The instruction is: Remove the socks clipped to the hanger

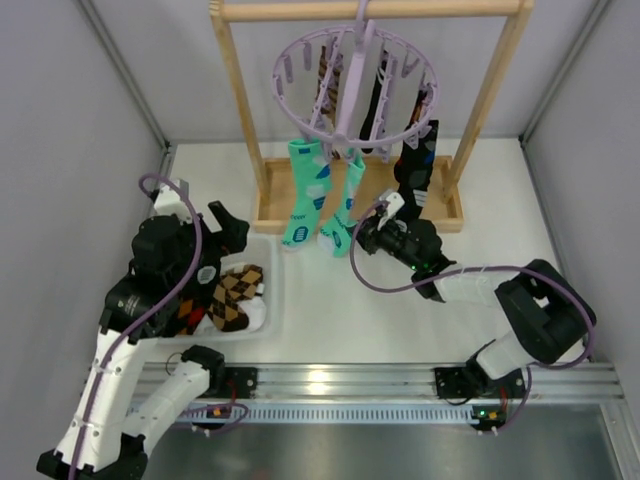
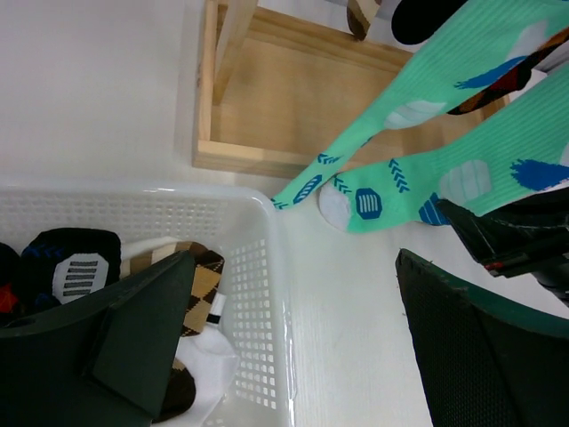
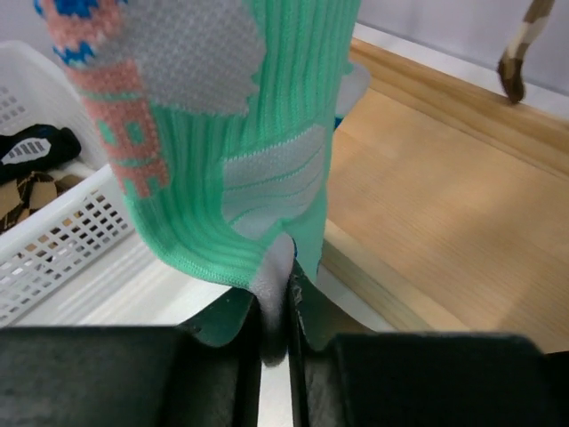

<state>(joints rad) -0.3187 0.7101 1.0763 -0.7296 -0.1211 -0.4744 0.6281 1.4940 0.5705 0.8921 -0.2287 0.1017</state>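
Pinching the mint-green sock (image 3: 222,178) by its heel, your right gripper (image 3: 277,325) can tug it off the hanger (image 1: 355,80); left gripper (image 2: 293,347) gapes above the basket (image 2: 258,267).

Held L gripper (image 2: 295,260) w/ fingers (image 2: 133,342) spread wide, wrist pitched down, elbow folded. Stretched R arm (image 1: 480,284) fwd, low, forearm near level; clamped R gripper (image 3: 276,302) tight on mint sock (image 3: 298,98) heel.

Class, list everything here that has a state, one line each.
Left pincer, open over the basket rim.
Right pincer, shut on green sock heel.
Second green sock, hanging from hanger, untouched.
Black sock, hanging from hanger.
Hanger, hung on rail.
Basket, holding loose socks.
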